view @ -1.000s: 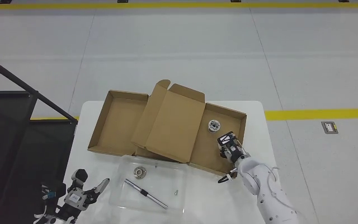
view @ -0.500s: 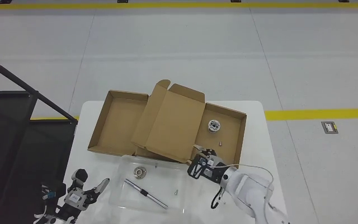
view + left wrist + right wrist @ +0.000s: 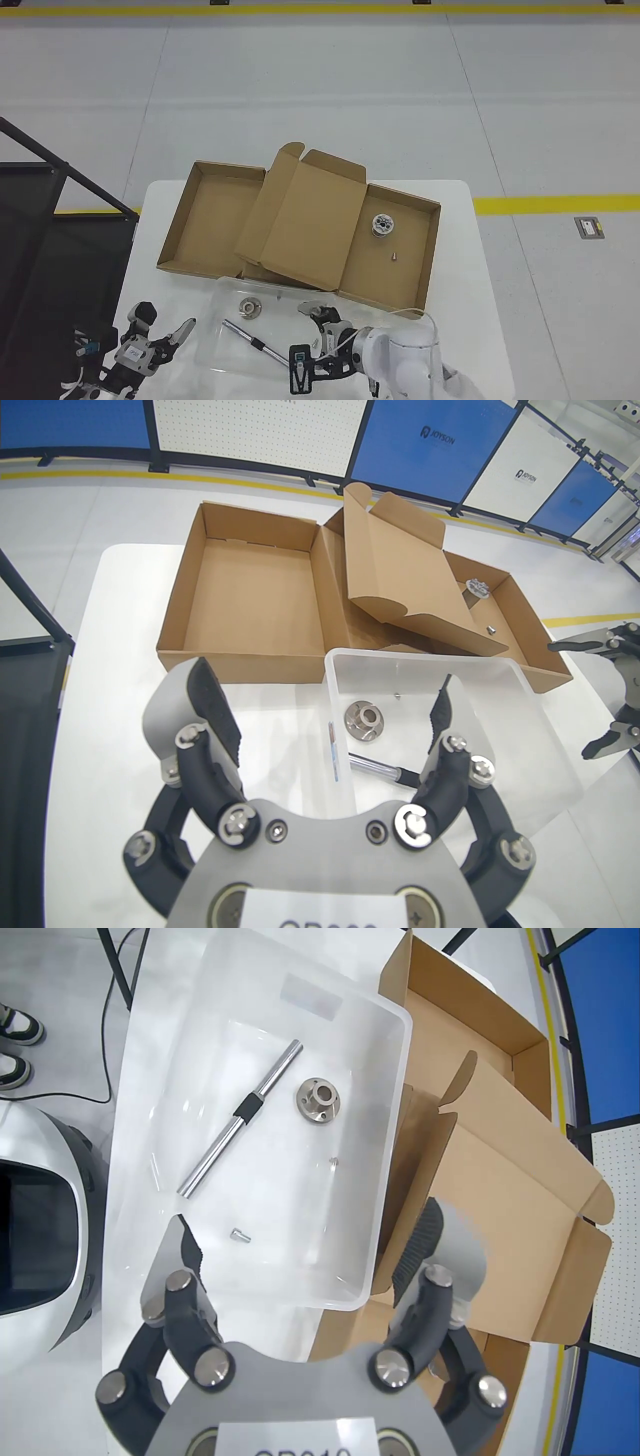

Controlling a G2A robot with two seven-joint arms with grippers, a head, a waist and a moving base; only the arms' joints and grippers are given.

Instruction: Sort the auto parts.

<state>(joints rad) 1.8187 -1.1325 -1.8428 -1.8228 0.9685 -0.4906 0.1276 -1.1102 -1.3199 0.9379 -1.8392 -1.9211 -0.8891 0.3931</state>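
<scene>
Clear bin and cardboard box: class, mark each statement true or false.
1. A metal rod lies in the clear bin. True.
2. The bin holds no screws. False: two small screws lie in it.
3. The right hand grips the flanged disc. False: it is open and empty; the disc lies in the bin.
4. A round metal part sits in the cardboard box. True.
5. The left hand is open. True.

My left claw [image 3: 325, 680] hangs with its fingers spread wide, and my right claw [image 3: 305, 1218] gapes likewise.
</scene>
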